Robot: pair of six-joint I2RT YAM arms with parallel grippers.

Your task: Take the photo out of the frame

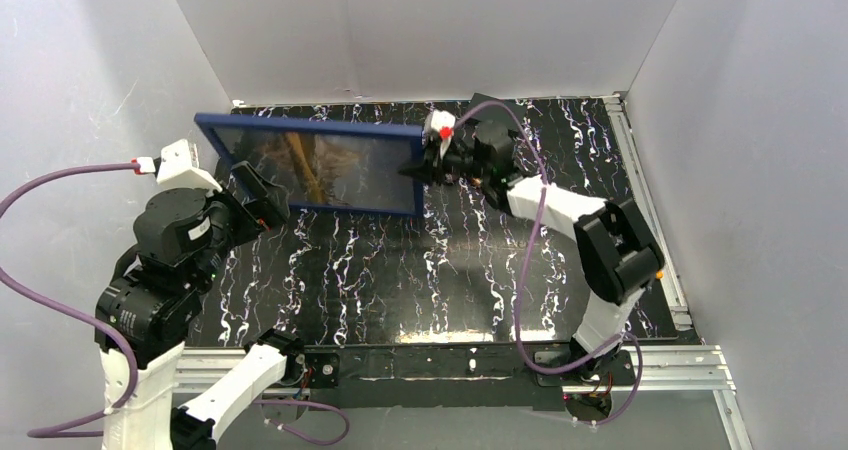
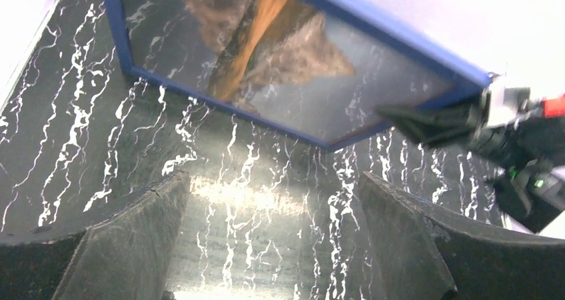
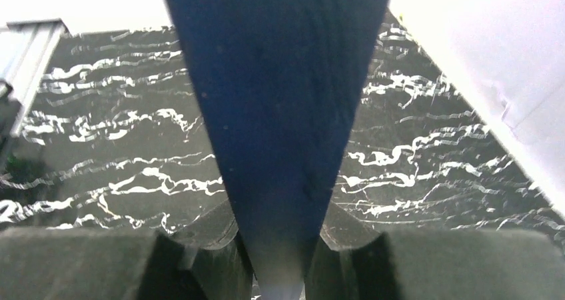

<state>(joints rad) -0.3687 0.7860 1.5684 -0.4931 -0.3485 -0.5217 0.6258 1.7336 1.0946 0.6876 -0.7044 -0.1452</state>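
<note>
The navy-blue frame is held tilted above the black marbled table at the back left. The photo, a brown mountain print, still sits inside it; it also shows in the left wrist view inside the frame. My right gripper is shut on the frame's right edge, whose blue side fills the right wrist view between the fingers. My left gripper is open and empty, just below the frame's lower left edge, its fingers wide apart over the table.
The black white-veined table is walled by grey panels at the back and both sides. An aluminium rail runs along the right edge. A purple cable hangs along the right arm.
</note>
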